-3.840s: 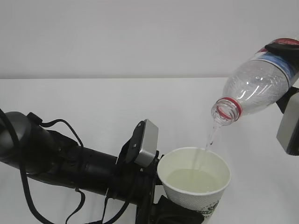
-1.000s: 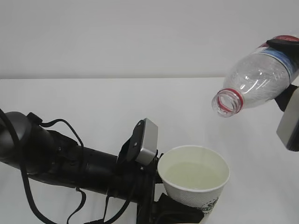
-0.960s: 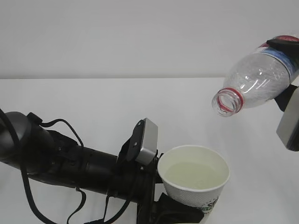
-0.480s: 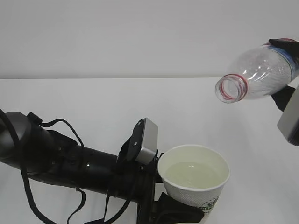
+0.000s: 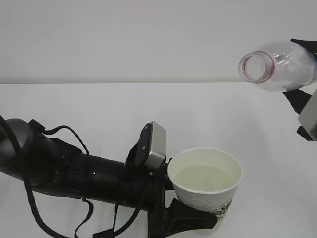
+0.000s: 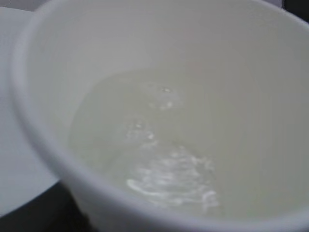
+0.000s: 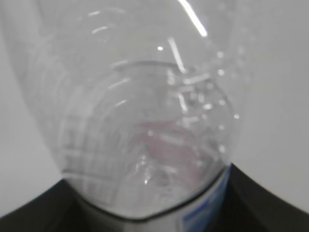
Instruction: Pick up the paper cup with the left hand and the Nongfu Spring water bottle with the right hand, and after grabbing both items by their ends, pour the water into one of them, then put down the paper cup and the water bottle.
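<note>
On white table (image 5: 99, 104), plain white wall (image 5: 124, 34)

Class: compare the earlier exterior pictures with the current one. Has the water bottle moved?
Yes. The water bottle has risen and tipped back, its mouth now above the wall-table line and farther up and right of the paper cup.
</note>
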Controlling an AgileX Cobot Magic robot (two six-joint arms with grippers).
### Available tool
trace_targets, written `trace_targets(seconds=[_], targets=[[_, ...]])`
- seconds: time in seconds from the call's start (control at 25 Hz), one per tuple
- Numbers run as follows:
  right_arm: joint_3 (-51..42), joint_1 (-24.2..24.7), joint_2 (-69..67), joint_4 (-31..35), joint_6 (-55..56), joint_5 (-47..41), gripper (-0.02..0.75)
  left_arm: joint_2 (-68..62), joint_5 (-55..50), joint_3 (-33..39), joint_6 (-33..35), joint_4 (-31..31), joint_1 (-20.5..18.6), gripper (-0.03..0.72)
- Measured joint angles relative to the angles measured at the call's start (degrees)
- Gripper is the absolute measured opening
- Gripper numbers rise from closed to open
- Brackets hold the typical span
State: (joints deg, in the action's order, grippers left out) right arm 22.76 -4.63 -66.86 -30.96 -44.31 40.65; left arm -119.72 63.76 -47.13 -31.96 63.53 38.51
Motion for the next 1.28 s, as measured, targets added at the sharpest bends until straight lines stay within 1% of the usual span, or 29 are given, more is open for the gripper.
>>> trace_targets(seconds=[0.32,0.56,0.8,1.16,1.28], targets=[[0.00,0.00,0.00,1.91,9.56,-0.70,0.459,0.00,0.00,0.00,0.00,-0.27,0.00,0.510],[0.00,0.00,0.00,2.01,21.04,-0.77,0.459,0.00,0.00,0.00,0.00,-0.27,0.00,0.510],[0.00,0.00,0.00,2.01,25.65,-0.82,0.459,0.00,-0.04,0.00,0.00,-0.27,0.00,0.510],[0.00,0.00,0.00,2.01,35.34,-1.05,0.459,0.00,-0.04,0.00,0.00,-0.27,0.00,0.510],[0.00,0.00,0.00,2.01,36.63,-1.09,0.459,0.00,-0.04,0.00,0.00,-0.27,0.00,0.510]])
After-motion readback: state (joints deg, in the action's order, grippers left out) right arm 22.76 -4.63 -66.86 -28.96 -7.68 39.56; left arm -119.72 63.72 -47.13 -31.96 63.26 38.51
